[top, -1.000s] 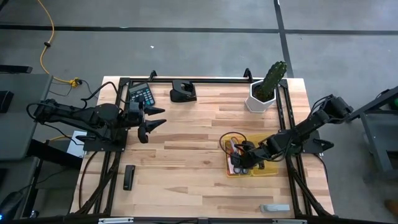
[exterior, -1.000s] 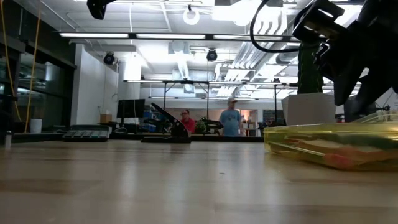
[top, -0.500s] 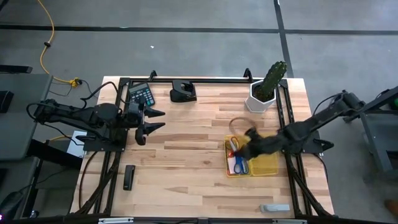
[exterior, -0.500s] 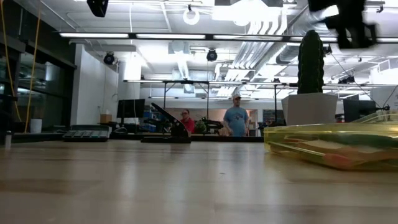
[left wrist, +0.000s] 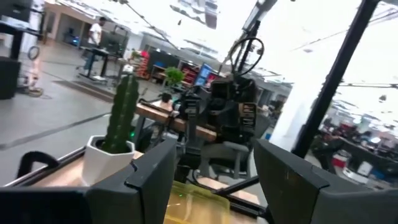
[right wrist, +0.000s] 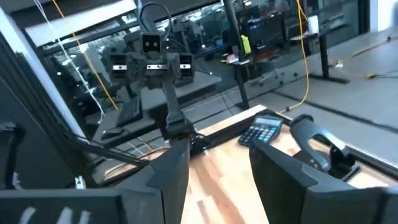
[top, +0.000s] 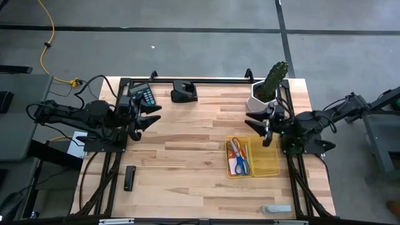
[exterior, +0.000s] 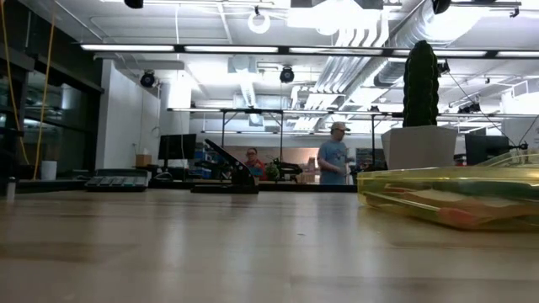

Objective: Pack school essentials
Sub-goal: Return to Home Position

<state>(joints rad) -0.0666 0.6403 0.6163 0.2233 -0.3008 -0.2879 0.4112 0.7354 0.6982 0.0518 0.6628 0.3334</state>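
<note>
High view: right end effector (top: 257, 127) part open, empty.

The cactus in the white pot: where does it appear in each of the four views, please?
High view: the cactus stands at the table's far right corner, beyond the yellow tray.
Low view: cactus at the right, behind the yellow tray.
Left wrist view: cactus across the table, the yellow tray nearer the camera.
Right wrist view: not in it.
Shared landmark: the yellow tray.
</note>
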